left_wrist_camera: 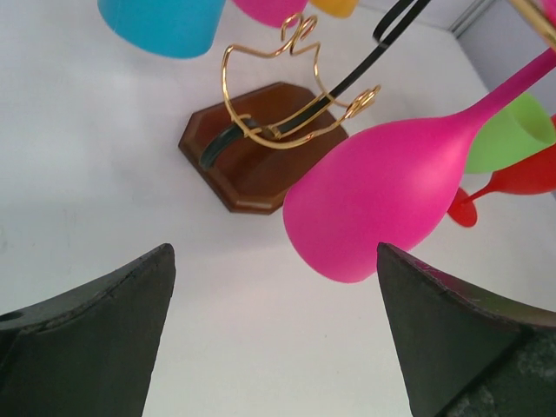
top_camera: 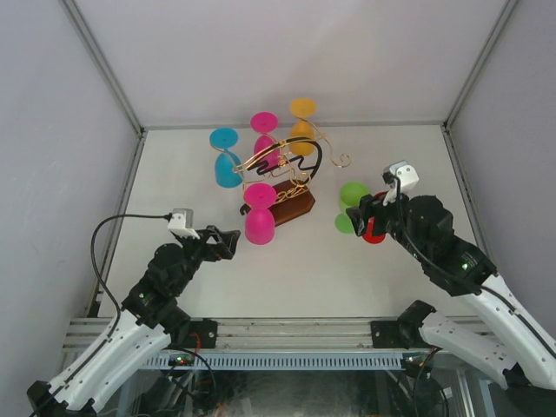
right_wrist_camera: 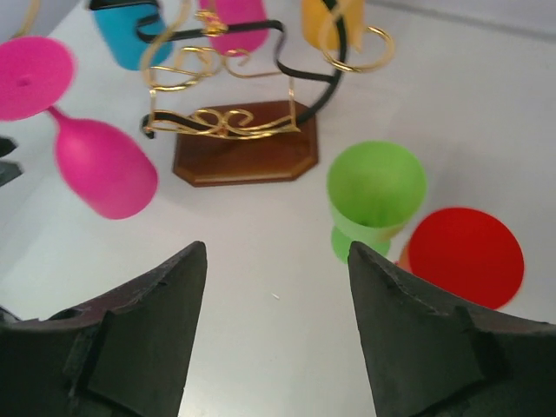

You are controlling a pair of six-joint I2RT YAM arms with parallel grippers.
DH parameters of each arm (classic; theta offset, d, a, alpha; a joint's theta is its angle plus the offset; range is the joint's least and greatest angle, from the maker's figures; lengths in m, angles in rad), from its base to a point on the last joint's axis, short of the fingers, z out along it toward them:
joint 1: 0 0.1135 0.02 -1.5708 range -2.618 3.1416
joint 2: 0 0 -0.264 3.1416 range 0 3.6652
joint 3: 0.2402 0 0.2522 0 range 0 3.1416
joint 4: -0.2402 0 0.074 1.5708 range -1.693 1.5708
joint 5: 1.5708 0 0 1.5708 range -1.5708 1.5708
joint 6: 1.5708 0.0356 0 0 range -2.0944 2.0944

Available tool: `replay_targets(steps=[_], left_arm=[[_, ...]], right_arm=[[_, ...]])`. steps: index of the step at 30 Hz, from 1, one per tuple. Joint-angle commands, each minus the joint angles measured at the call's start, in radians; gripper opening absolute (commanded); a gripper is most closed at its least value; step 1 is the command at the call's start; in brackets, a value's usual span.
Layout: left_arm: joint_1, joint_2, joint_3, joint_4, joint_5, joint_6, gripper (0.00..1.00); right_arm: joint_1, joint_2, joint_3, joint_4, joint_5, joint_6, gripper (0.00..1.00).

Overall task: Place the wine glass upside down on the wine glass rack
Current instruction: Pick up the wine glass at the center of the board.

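Note:
The wine glass rack (top_camera: 291,178) stands at mid-table: gold wire scrolls, a black curved band and a brown octagonal base (left_wrist_camera: 261,165). Upside down on it hang a blue glass (top_camera: 228,163), a pink glass (top_camera: 265,139), a yellow glass (top_camera: 302,126) and a front pink glass (top_camera: 260,219). A green glass (top_camera: 352,204) and a red glass (top_camera: 374,231) sit on the table to the rack's right. My right gripper (top_camera: 360,214) is open and empty just short of the green glass (right_wrist_camera: 375,187). My left gripper (top_camera: 229,241) is open and empty, just left of the front pink glass (left_wrist_camera: 382,200).
The white table (top_camera: 287,278) is enclosed by white walls on three sides. In the right wrist view the red glass (right_wrist_camera: 466,256) touches the green one's right side. The left arm's cable (top_camera: 113,228) loops over the table's left edge.

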Motion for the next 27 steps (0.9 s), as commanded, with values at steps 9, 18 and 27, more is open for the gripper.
replay_targets(steps=[9, 18, 27], left_arm=[[-0.003, 0.037, 0.188, -0.301, -0.063, -0.070, 1.00], [-0.002, -0.042, 0.238, -0.381, -0.088, -0.011, 1.00], [-0.002, -0.027, 0.320, -0.469, -0.090, 0.041, 1.00]], right_arm=[[-0.358, 0.100, 0.075, -0.156, -0.237, 0.114, 0.99], [-0.380, 0.241, 0.144, -0.101, -0.242, -0.041, 1.00], [-0.388, 0.389, 0.181, 0.012, -0.346, -0.157, 1.00]])
